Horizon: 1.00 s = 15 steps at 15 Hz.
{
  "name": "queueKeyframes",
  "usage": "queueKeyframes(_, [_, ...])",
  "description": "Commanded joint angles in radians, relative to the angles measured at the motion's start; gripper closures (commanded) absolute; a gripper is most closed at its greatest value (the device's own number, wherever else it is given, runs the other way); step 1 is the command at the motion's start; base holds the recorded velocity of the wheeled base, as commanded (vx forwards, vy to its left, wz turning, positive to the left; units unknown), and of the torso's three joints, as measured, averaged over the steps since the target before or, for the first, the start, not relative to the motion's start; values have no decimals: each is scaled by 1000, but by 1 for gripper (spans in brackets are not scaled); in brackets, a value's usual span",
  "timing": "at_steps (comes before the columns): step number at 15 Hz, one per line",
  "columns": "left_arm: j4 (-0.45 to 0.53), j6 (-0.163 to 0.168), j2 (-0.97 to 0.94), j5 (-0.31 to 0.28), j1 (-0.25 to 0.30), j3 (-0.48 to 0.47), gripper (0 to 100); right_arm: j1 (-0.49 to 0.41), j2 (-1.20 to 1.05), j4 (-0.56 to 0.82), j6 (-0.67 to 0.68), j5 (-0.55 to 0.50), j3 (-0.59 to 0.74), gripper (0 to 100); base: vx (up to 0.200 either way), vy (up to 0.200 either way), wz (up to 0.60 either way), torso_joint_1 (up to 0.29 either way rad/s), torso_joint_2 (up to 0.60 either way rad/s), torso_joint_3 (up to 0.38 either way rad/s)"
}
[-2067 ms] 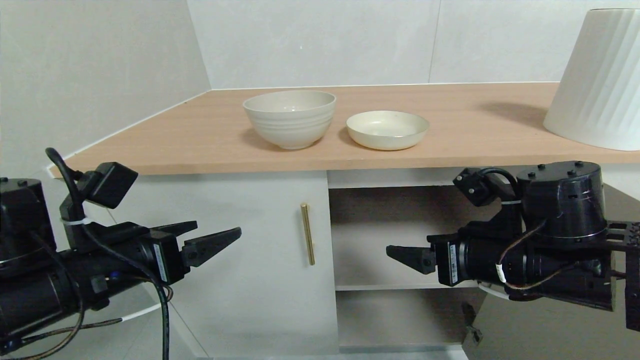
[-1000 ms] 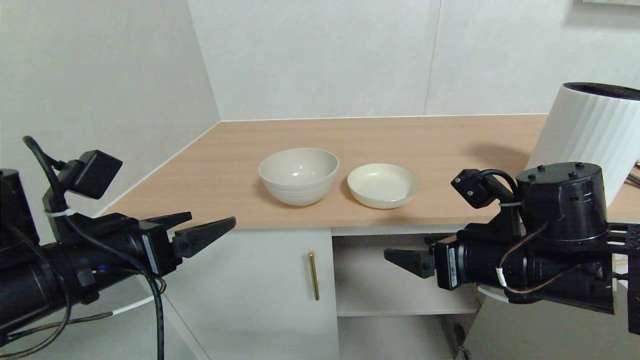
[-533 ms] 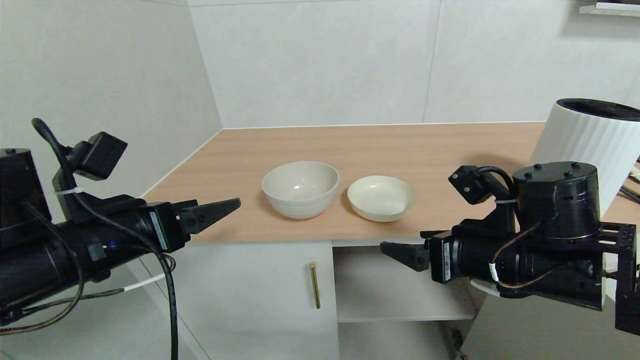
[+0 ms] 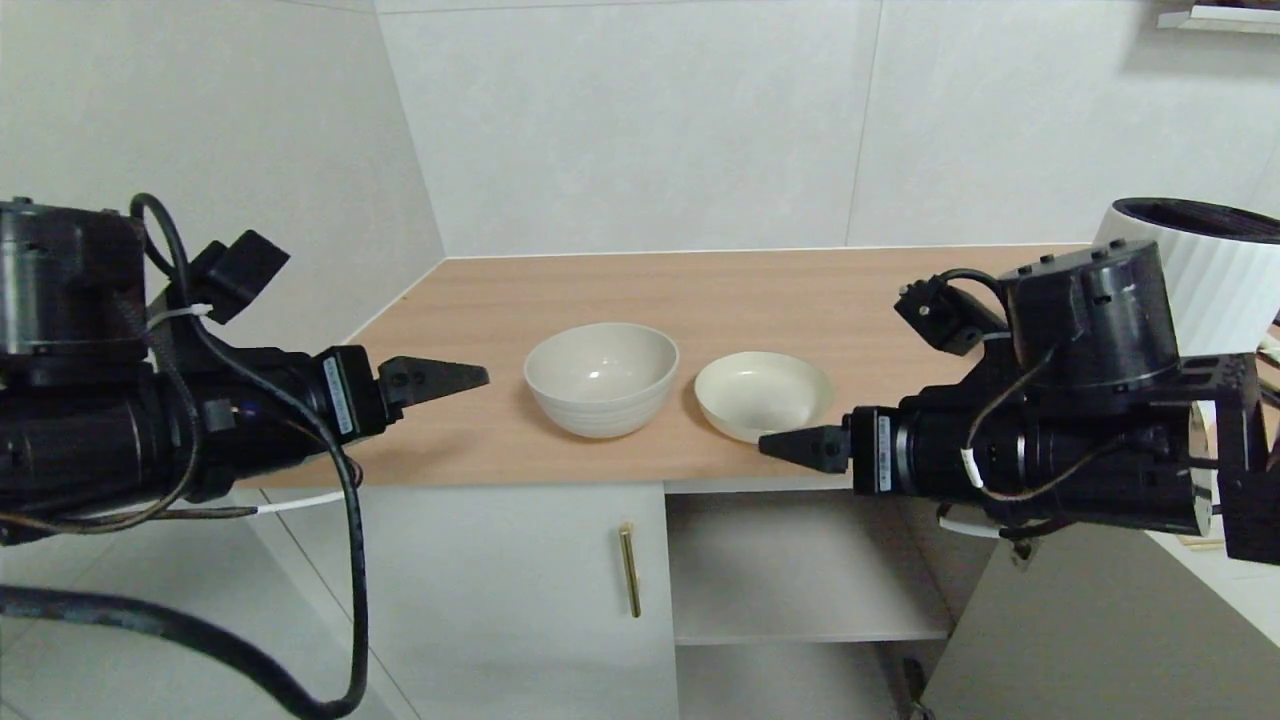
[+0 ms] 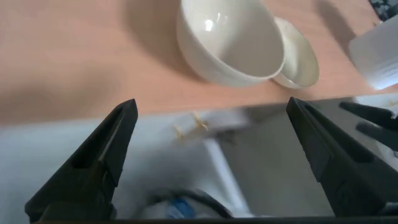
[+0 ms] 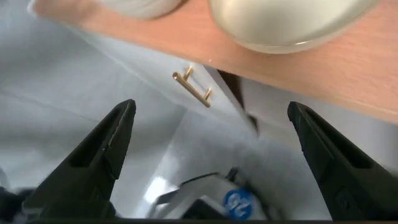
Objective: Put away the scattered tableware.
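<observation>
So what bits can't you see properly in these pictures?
- Head view: the white ribbed container is cut off by the picture's edge and partly hidden behind the right arm.
- Left wrist view: the shallow dish sits mostly behind the deep bowl.
- Right wrist view: the deep bowl is cut off at the picture's edge, so just a sliver shows.
- Head view: the open cupboard runs off the bottom edge, so its lowest part is cut off.

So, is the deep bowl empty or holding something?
Empty. The bowl stands upright on the counter, and its bare inside shows, with nothing in it.
</observation>
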Motion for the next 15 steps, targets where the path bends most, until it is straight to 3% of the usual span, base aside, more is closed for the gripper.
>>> queueKeyframes(1, [24,-74,96,-46,0,-67,0,-63,63,72,33,-9,-122,0,0,0,0,0,0,0])
queueKeyframes(3, [-1,-245,148,-43,0,-126,0,-83,98,69,33,-82,-138,0,0,0,0,0,0,0])
queueKeyframes(4, [-6,-302,173,-29,0,-158,0,-83,106,69,31,-122,-148,0,0,0,0,0,0,0])
queueKeyframes(5, [-6,-321,188,-11,0,-170,0,-83,110,69,31,-145,-154,0,0,0,0,0,0,0])
queueKeyframes(8, [-21,-322,228,31,-5,-172,0,-86,113,67,31,-168,-157,0,0,0,0,0,0,0])
queueKeyframes(12, [-29,-324,265,35,-9,-172,0,-86,113,60,33,-168,-154,0,0,0,0,0,0,0])
queueKeyframes(15, [-53,-339,315,37,-52,-170,0,-85,115,60,33,-168,-151,0,0,0,0,0,0,0])
